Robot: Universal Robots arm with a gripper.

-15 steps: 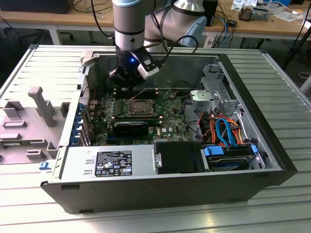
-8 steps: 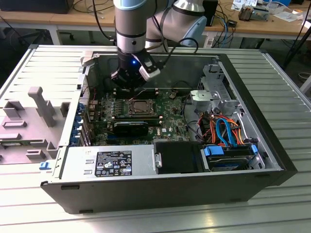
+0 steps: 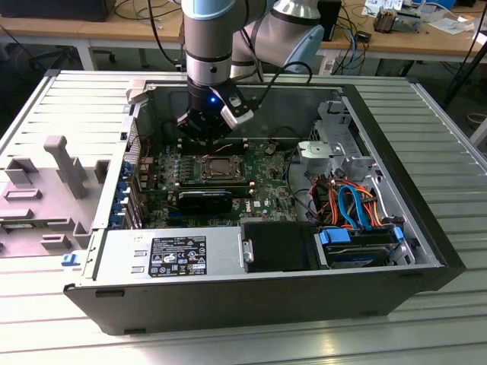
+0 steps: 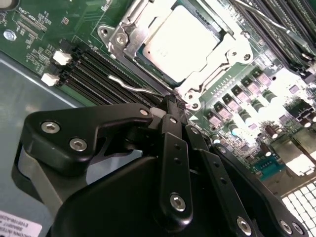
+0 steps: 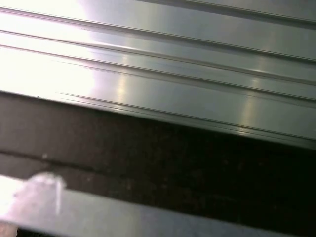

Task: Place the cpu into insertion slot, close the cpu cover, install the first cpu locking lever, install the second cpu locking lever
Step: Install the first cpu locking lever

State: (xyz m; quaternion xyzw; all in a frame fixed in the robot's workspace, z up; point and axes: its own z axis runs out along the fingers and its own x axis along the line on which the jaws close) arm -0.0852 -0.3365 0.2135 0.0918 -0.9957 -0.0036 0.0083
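The claw (image 4: 173,102) was pinched together, its tip right at the free end of the thin wire lever (image 4: 129,84). Just beyond the tip, the cpu (image 4: 180,42) sat under the cover (image 4: 232,52). That lever looked stiff, springy and slippery, best caught at its bent end.

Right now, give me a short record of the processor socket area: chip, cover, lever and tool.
chip: flat square silver-grey cpu, seated in the silver-rimmed socket on the green circuit board
cover: thin silver metal frame plate, lying down around the chip
lever: thin silver wire lever beside the socket, its end at the tool tip; latched or not, cannot tell
tool: black tool, fingertips together, low beside the socket
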